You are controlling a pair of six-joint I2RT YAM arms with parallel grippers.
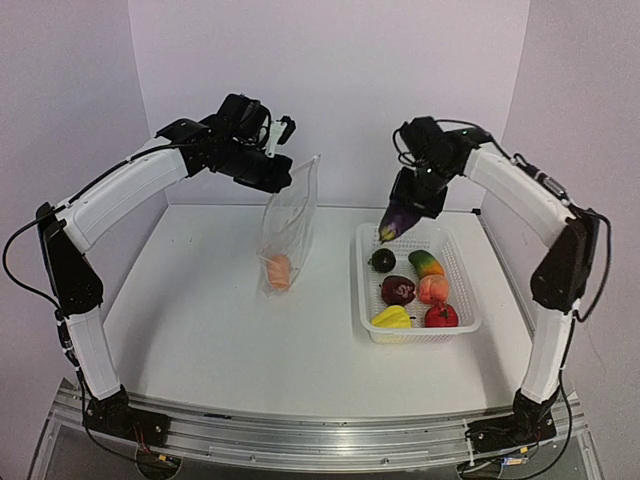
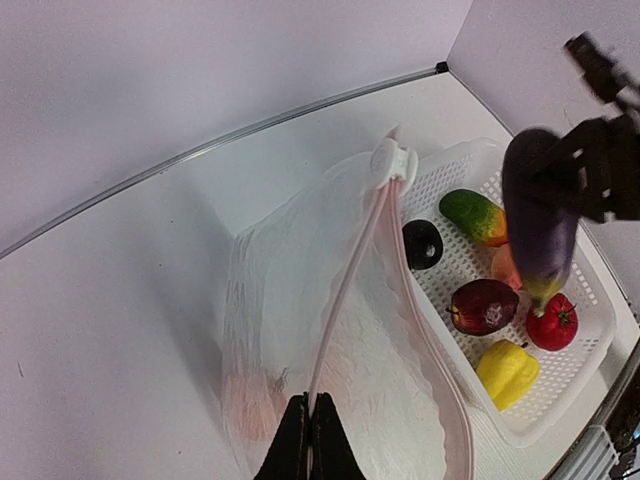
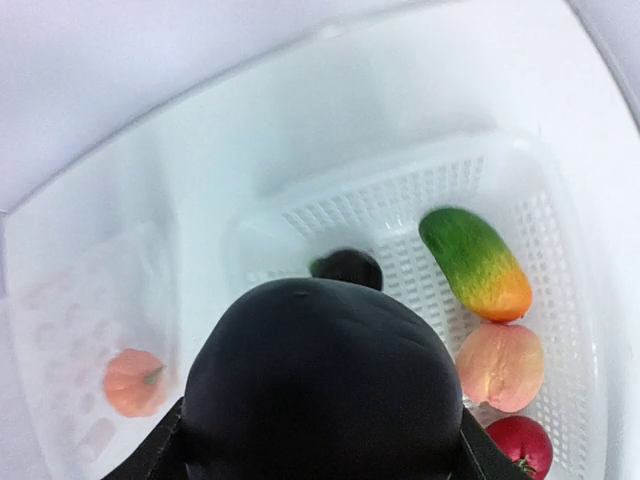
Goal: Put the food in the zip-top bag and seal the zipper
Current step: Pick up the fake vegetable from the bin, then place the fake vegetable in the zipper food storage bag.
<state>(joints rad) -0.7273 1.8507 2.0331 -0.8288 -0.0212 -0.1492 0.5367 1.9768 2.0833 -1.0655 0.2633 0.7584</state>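
Hanging upright from left gripper (image 2: 308, 435), fingers pinched on its top edge, zip-top bag (image 1: 290, 215) holds pumpkin (image 1: 279, 270) at btm, zipper (image 2: 350, 290) parted; right gripper (image 1: 418, 195) clamps eggplant (image 1: 397, 222) over far-left corner of basket (image 1: 415, 338); bag & basket apart.

White table (image 1: 200, 330), white perforated basket (image 1: 418, 338) at right, zip-top bag (image 1: 293, 215) standing mid-table
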